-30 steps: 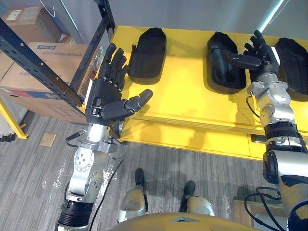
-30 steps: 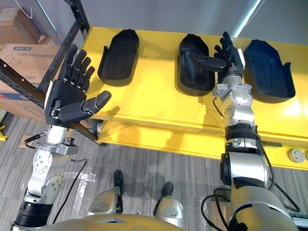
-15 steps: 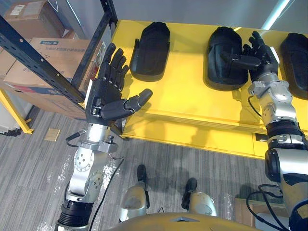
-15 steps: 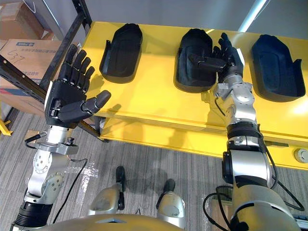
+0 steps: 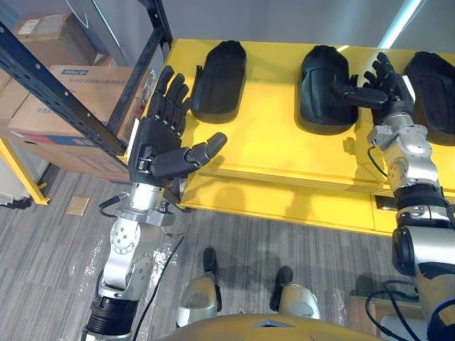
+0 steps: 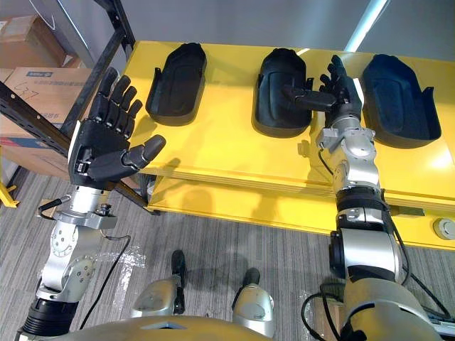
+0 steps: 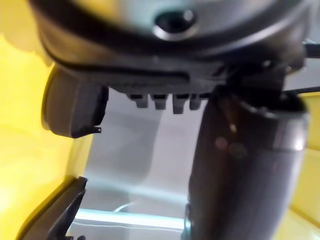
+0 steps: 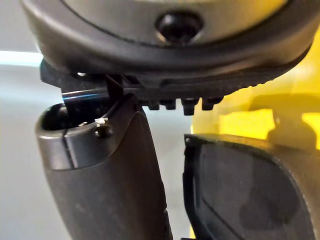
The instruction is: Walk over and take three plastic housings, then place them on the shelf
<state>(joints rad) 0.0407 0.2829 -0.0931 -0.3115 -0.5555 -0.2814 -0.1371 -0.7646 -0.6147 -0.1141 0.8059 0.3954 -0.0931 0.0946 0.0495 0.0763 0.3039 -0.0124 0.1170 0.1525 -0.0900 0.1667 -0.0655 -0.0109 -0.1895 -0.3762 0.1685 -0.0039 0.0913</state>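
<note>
Black housings sit on the yellow table (image 5: 270, 142): my right hand (image 6: 340, 89), fingers spread, has edged away from the middle housing (image 6: 281, 92), thumb over its rim. Left hand (image 5: 160, 135) stays spread, empty. No grasp looks near.

Warehouse/workshop type place: dark steel rack (image 5: 64, 99) w/ cardboard boxes (image 5: 67, 92), yellow bench (image 5: 277, 149) holding black plastic housings (image 5: 219, 78), grey carpet-tile floor (image 5: 50, 270).
</note>
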